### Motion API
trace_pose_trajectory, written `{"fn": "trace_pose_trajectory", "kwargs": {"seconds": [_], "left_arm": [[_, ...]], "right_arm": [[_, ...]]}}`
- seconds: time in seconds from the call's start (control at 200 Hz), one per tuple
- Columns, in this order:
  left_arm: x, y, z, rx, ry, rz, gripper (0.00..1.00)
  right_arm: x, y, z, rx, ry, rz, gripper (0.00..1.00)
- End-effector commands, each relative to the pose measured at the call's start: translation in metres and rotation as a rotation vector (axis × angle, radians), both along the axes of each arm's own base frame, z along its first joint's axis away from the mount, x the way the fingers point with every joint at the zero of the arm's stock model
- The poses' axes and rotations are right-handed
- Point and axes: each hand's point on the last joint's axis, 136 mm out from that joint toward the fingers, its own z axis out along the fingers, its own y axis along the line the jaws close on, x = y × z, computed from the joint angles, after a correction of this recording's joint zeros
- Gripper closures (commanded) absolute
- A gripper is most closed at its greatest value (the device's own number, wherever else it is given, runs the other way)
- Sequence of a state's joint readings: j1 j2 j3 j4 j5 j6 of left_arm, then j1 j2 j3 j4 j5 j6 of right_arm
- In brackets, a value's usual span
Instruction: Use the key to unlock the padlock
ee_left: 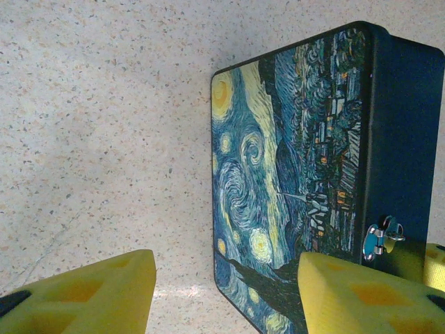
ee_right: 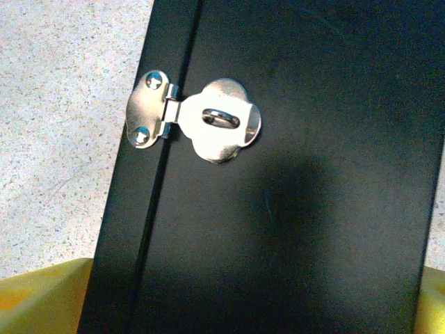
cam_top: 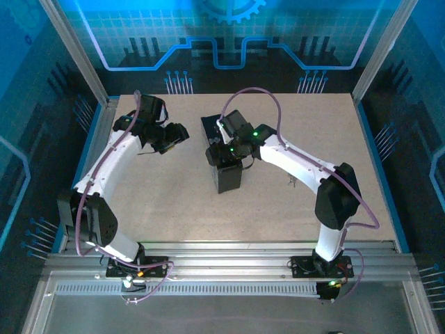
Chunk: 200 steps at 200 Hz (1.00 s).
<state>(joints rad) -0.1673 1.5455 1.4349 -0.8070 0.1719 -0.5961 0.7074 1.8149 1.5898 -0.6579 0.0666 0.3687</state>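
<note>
Right tool [cam_top: 222, 156] straddles the painted box [ee_left: 278, 174], grip unclear; left tool [ee_left: 226, 292] open beside it; clamp squarely, keeping hasp [ee_right: 219, 129] unobstructed.

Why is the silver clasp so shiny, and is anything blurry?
Right wrist view: light glares off the silver hasp, and a dim shadow patch darkens the black box below it. Left wrist view: the left gripper has soft, blurry yellow fingertips; the painted lid looks sharp.

High rear camera looking down on table [cam_top: 174, 202], both wrist cameras close, sharing the box [ee_right: 278, 223]
</note>
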Motion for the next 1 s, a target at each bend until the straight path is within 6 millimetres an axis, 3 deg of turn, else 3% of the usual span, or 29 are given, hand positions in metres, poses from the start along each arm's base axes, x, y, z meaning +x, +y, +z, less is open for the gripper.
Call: {"fn": "trace_pose_trajectory", "kwargs": {"seconds": [0.0, 0.295, 0.445, 0.705, 0.995], "left_arm": [[-0.002, 0.005, -0.004, 0.011, 0.006, 0.006, 0.43], [-0.003, 0.001, -0.002, -0.005, 0.005, -0.002, 0.43], [-0.004, -0.019, 0.003, 0.0, 0.003, -0.065, 0.43], [0.001, -0.06, -0.013, 0.051, 0.04, -0.152, 0.43], [0.031, -0.079, -0.046, 0.103, 0.08, -0.112, 0.43]], "right_arm": [[-0.004, -0.007, -0.011, 0.05, 0.058, -0.013, 0.1], [-0.001, -0.014, 0.007, 0.373, 0.107, -0.045, 0.15], [0.003, -0.032, 0.01, 0.592, 0.172, -0.069, 0.15], [0.01, -0.076, -0.034, 0.75, 0.282, -0.148, 0.12], [0.019, -0.089, -0.065, 0.778, 0.344, -0.139, 0.09]]}}
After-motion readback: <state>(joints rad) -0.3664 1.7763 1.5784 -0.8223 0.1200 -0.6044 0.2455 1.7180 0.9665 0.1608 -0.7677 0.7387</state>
